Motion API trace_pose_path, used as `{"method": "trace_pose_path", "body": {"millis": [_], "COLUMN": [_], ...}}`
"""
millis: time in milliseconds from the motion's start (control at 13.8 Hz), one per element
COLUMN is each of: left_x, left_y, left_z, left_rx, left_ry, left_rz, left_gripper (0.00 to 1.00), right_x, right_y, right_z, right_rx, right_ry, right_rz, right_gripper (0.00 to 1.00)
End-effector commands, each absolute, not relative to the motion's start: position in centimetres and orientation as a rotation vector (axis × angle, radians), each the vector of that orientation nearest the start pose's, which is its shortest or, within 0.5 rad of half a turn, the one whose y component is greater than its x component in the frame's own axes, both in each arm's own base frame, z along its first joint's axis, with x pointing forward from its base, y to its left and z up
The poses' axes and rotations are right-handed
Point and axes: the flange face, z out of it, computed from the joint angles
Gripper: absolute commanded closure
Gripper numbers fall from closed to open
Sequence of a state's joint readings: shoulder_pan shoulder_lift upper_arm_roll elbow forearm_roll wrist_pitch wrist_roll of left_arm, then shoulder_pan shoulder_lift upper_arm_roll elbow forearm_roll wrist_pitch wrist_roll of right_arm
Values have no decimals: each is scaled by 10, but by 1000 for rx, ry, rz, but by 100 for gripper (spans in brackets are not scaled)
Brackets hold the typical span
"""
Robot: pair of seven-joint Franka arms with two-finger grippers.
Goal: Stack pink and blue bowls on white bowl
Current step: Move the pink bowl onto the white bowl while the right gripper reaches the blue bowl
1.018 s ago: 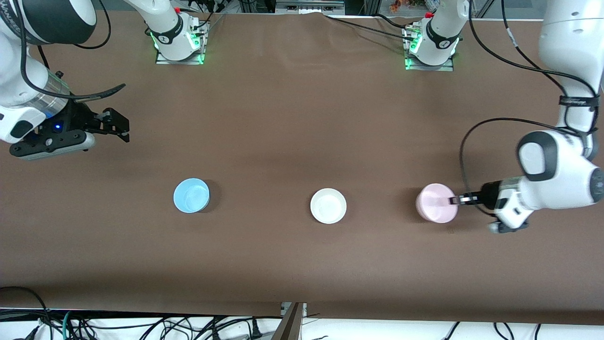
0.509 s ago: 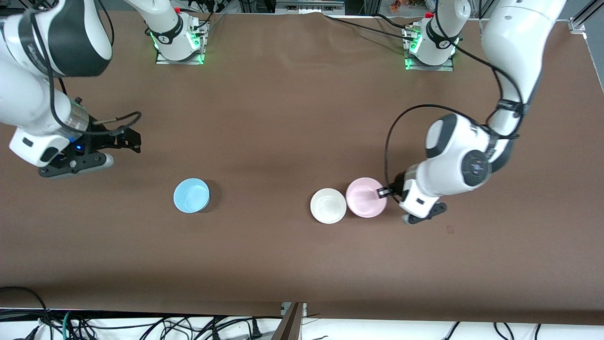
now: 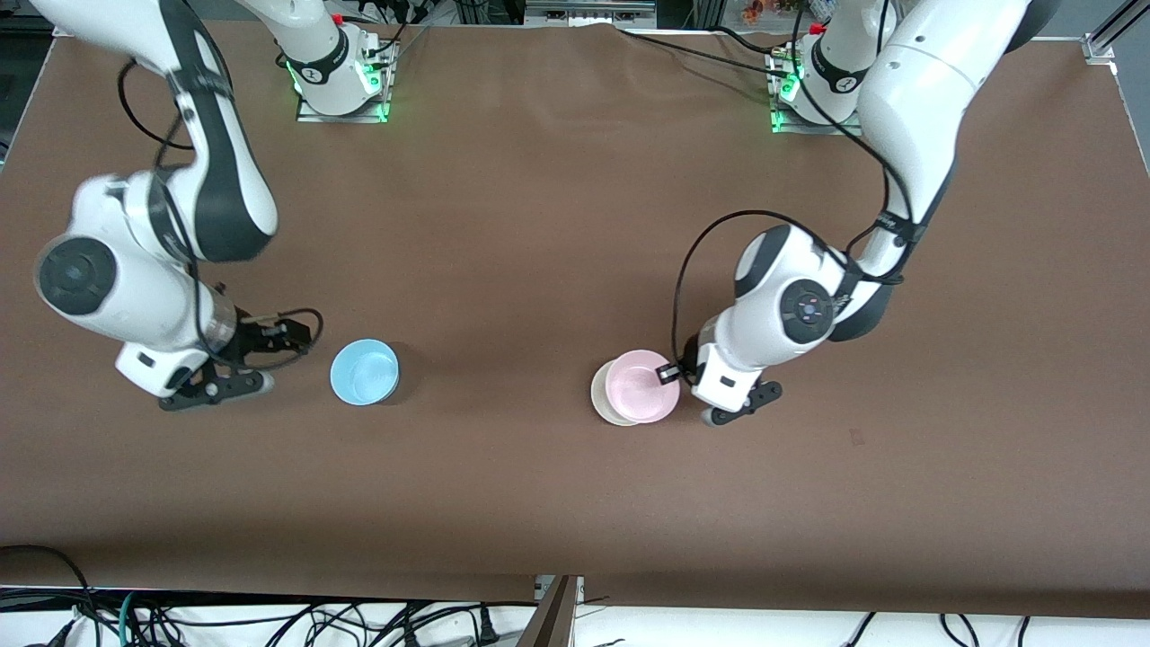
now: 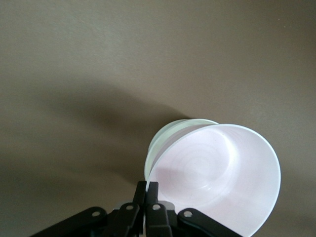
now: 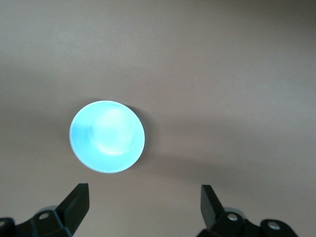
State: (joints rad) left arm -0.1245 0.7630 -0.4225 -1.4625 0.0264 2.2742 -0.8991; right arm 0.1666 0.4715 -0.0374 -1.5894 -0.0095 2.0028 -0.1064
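The pink bowl [image 3: 641,386] hangs over the white bowl [image 3: 600,402] in the front view, covering most of it so that only a crescent of white rim shows at the side toward the right arm's end of the tabletop [image 3: 557,225]. The left pincer [image 3: 669,374] is clamped on the pink bowl's rim at the side toward the left arm's end. The blue bowl [image 3: 364,372] sits on the brown tabletop, well apart from the other two, toward the right arm's end. The right pincer [image 3: 292,334] hovers well above the blue bowl and off to its side, touching nothing. In the left wrist view, the left pincer [image 4: 146,190] has its fingers pressed together on the edge of the pink bowl [image 4: 217,180], which is tilted, and the white bowl's rim [image 4: 163,136] peeks out from under it. In the right wrist view, the right pincer [image 5: 143,200] stands with its fingers [image 5: 76,200] wide apart and nothing between them, while the blue bowl [image 5: 107,137] rests upright on the tabletop [image 5: 222,74] ahead of them.
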Motion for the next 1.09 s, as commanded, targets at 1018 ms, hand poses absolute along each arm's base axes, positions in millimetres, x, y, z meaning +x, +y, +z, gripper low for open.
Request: {"method": "trace_pose_path", "body": {"millis": [1018], "left_x": [655], "left_y": [-347], "left_z": [228], "left_rx": [-3300], "left_ry": [-723], "left_rz": [81], "left_gripper": [100], "right_x": [641], "right_y": [79], "right_z": [224], "right_rx": [-3084], "right_ry": [-268], "right_rz": [-110], "right_gripper": [10]}}
